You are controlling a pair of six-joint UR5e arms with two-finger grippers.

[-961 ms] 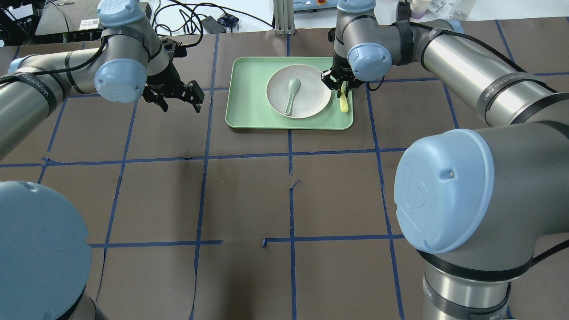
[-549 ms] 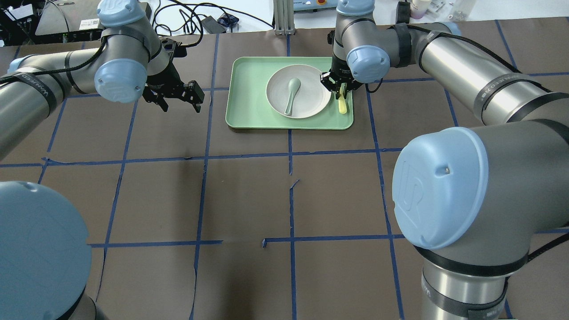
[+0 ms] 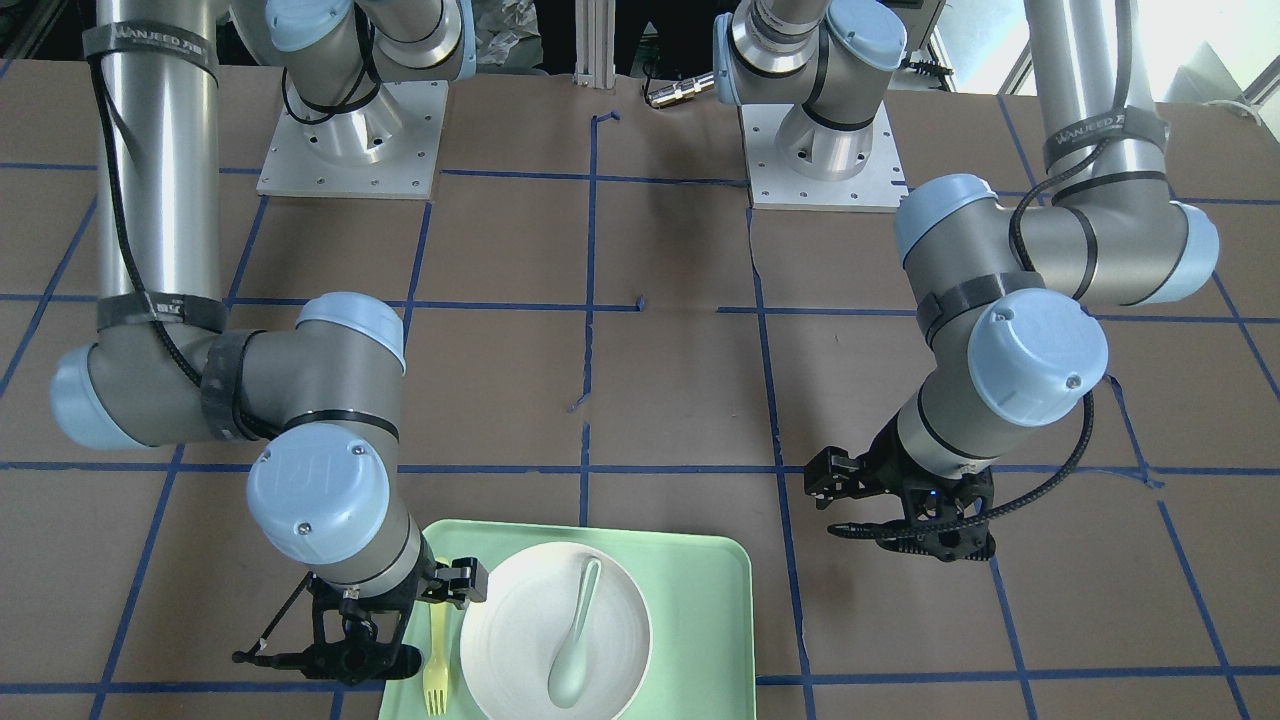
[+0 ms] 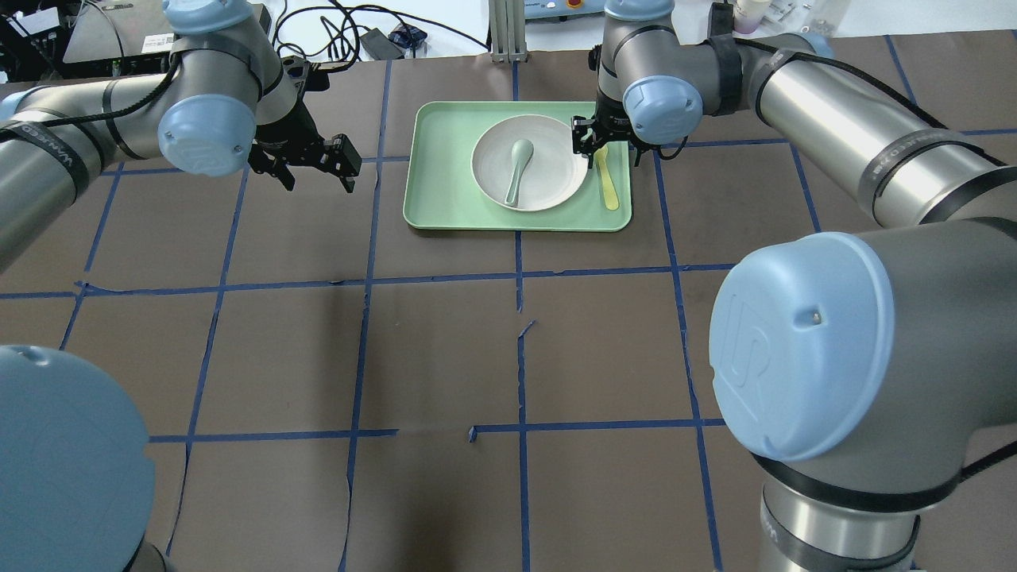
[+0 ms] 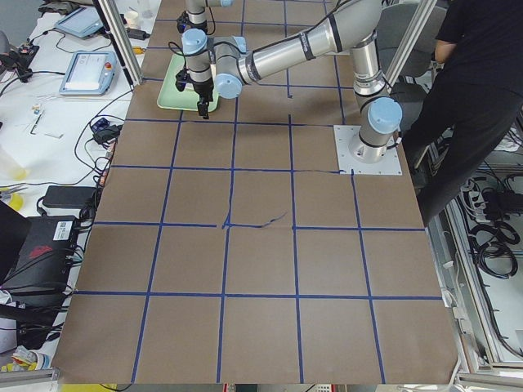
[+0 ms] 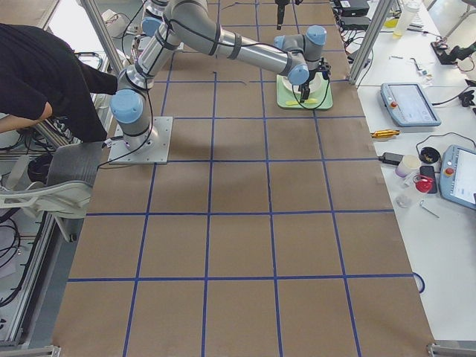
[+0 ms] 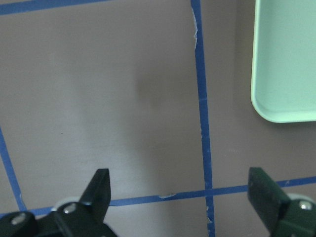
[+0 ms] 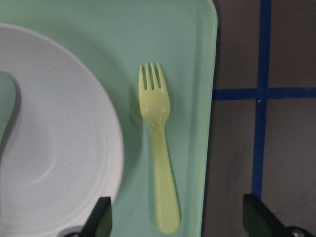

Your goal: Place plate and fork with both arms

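The brown table (image 4: 445, 357), marked with blue tape lines, carries everything. The left arm (image 4: 95, 135) and the right arm (image 4: 834, 127) both reach out toward its far side.

The green tray (image 4: 445, 183) lies under the right gripper (image 4: 601, 147) and off to the inner side of the left gripper (image 4: 314, 171), apart from it. The left gripper hangs over bare table with its fingers spread wide and nothing between them; in its wrist view only a corner of the tray shows, ahead and to one side.

The plate (image 4: 556, 171) sits on the tray just beside the right gripper, on the side toward the left arm. A spoon (image 4: 516, 171) rests in the plate.

The fork (image 8: 157, 148) lies flat on the tray below the right gripper, between the plate and the tray's outer edge, close to the plate's rim, its tines pointing away from the robot. The right gripper's fingers are spread wide on either side of the handle end and do not touch the fork.
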